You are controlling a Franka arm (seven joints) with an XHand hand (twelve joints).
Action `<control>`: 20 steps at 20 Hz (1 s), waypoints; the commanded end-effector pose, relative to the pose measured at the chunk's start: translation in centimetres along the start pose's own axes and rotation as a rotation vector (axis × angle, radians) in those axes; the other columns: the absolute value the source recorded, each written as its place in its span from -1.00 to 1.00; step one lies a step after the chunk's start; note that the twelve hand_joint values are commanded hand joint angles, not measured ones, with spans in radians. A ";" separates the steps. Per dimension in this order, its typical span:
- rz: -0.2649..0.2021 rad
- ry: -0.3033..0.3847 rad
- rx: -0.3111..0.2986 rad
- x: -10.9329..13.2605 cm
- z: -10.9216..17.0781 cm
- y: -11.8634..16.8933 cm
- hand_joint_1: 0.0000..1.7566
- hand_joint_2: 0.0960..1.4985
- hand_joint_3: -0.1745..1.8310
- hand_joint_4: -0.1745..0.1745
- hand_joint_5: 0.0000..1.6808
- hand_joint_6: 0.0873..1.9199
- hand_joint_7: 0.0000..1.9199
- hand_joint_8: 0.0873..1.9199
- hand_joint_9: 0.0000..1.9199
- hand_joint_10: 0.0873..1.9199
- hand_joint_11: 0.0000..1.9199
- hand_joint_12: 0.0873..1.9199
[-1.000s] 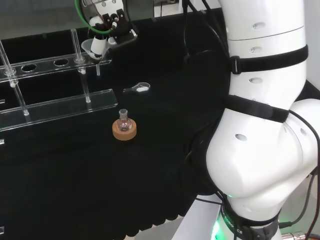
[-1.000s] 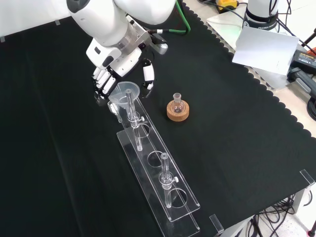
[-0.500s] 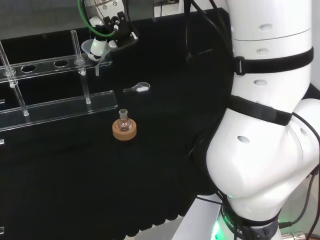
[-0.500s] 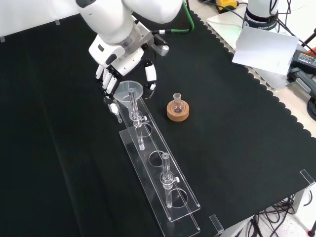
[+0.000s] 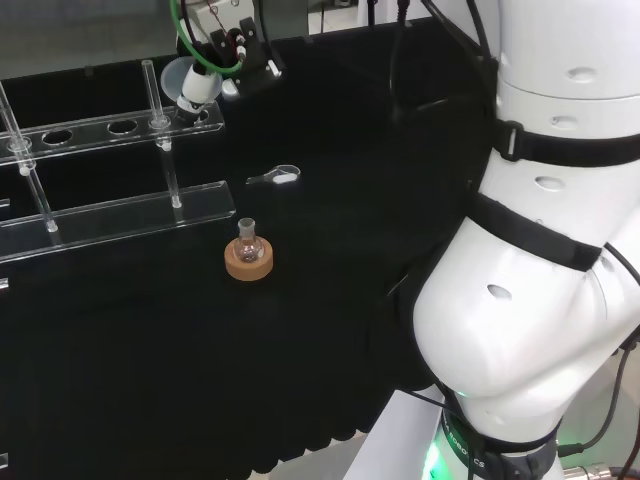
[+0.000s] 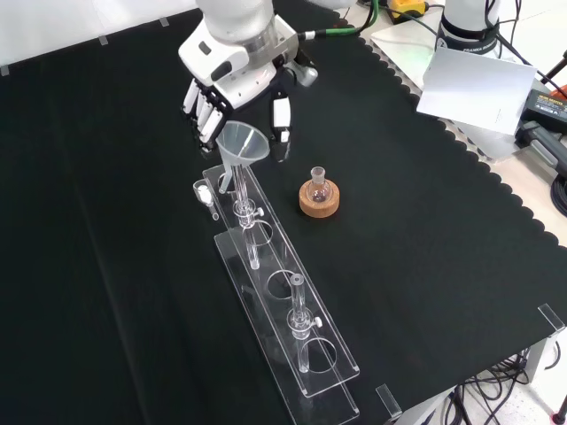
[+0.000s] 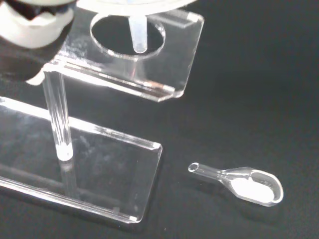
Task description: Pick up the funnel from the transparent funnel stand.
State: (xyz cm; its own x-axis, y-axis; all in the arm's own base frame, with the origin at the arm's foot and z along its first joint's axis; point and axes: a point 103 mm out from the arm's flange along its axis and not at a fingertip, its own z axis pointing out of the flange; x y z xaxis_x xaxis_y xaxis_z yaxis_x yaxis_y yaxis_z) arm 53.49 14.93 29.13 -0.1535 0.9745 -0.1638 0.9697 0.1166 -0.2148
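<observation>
Black cloth covers our bench, its scalloped edge showing along the right of the front view. Our hand (image 6: 237,75) hangs above the far end of the transparent funnel stand (image 6: 282,312), fingers (image 6: 205,113) on one side and thumb (image 6: 281,118) on the other, pinching the clear funnel (image 6: 242,144) between them. In the front view the funnel's cone sits at 6 o'clock from the palm, raised above the stand's upper shelf, with its stem slanting down toward the end hole. In the wrist view the stem's tip (image 7: 139,39) hangs within the outline of that round hole (image 7: 127,36); we cannot tell whether it has cleared the shelf. In the head view our hand (image 5: 215,35) holds the funnel (image 5: 182,80) above the stand's right end (image 5: 205,122).

Moving outward in the front view, a small clear scoop with white powder (image 6: 205,192) lies on the cloth at 7 o'clock from the funnel, just beside the stand's end. At 4 o'clock from the funnel, a small round-bottom flask (image 6: 318,187) stands upright on a cork ring (image 6: 319,203), apart from the stand. The stand runs away toward 5 o'clock, with two upright clear posts (image 6: 298,320) and more round holes along its shelf.
</observation>
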 end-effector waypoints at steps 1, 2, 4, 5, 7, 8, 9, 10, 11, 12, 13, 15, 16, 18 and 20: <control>0.042 -0.037 -0.030 -0.6 -5.3 -2.3 0.13 0.44 -0.78 1.00 0.11 0.08 -0.08 -0.36 0.10 -0.68 -0.23 0.14; 0.045 -0.039 -0.031 -0.6 -5.8 -2.8 0.13 0.44 -0.78 1.00 0.11 0.08 -0.09 -0.36 0.10 -0.68 -0.23 0.14; 0.049 -0.045 -0.030 -0.5 -6.5 -3.8 0.13 0.44 -0.78 1.00 0.11 0.08 -0.09 -0.36 0.09 -0.68 -0.23 0.15; 0.052 -0.049 -0.027 -0.5 -6.8 -4.2 0.13 0.45 -0.78 1.00 0.11 0.08 -0.09 -0.36 0.09 -0.68 -0.24 0.15; 0.058 -0.055 -0.020 -0.3 -7.4 -5.1 0.13 0.45 -0.78 1.00 0.11 0.08 -0.09 -0.36 0.09 -0.68 -0.24 0.15; 0.061 -0.060 -0.018 -0.3 -7.7 -5.6 0.13 0.45 -0.78 1.00 0.11 0.08 -0.09 -0.36 0.09 -0.68 -0.24 0.15; 0.064 -0.064 -0.017 -0.3 -7.9 -6.0 0.13 0.45 -0.78 1.00 0.11 0.08 -0.09 -0.36 0.09 -0.68 -0.24 0.15; 0.068 -0.069 -0.014 -0.2 -8.1 -6.5 0.13 0.45 -0.79 1.00 0.11 0.08 -0.09 -0.36 0.09 -0.68 -0.24 0.15; 0.072 -0.073 -0.009 -0.2 -8.3 -6.9 0.13 0.45 -0.79 1.00 0.11 0.09 -0.09 -0.36 0.09 -0.68 -0.24 0.15; 0.078 -0.077 -0.004 -0.1 -8.4 -7.5 0.13 0.45 -0.79 1.00 0.11 0.09 -0.09 -0.36 0.09 -0.68 -0.24 0.15; 0.082 -0.080 0.003 0.0 -8.4 -7.9 0.13 0.45 -0.79 1.00 0.11 0.09 -0.09 -0.36 0.09 -0.68 -0.24 0.15; 0.090 -0.084 0.017 0.1 -8.4 -8.8 0.13 0.45 -0.79 1.00 0.11 0.09 -0.09 -0.35 0.10 -0.68 -0.24 0.15; 0.093 -0.087 0.020 0.3 -8.3 -9.2 0.13 0.45 -0.79 1.00 0.11 0.09 -0.09 -0.35 0.10 -0.68 -0.24 0.15; 0.100 -0.087 0.029 0.5 -8.0 -10.1 0.13 0.45 -0.79 1.00 0.11 0.09 -0.09 -0.35 0.10 -0.68 -0.24 0.15; 0.107 -0.090 0.036 0.9 -7.7 -11.0 0.13 0.45 -0.79 1.00 0.11 0.09 -0.09 -0.35 0.10 -0.68 -0.24 0.15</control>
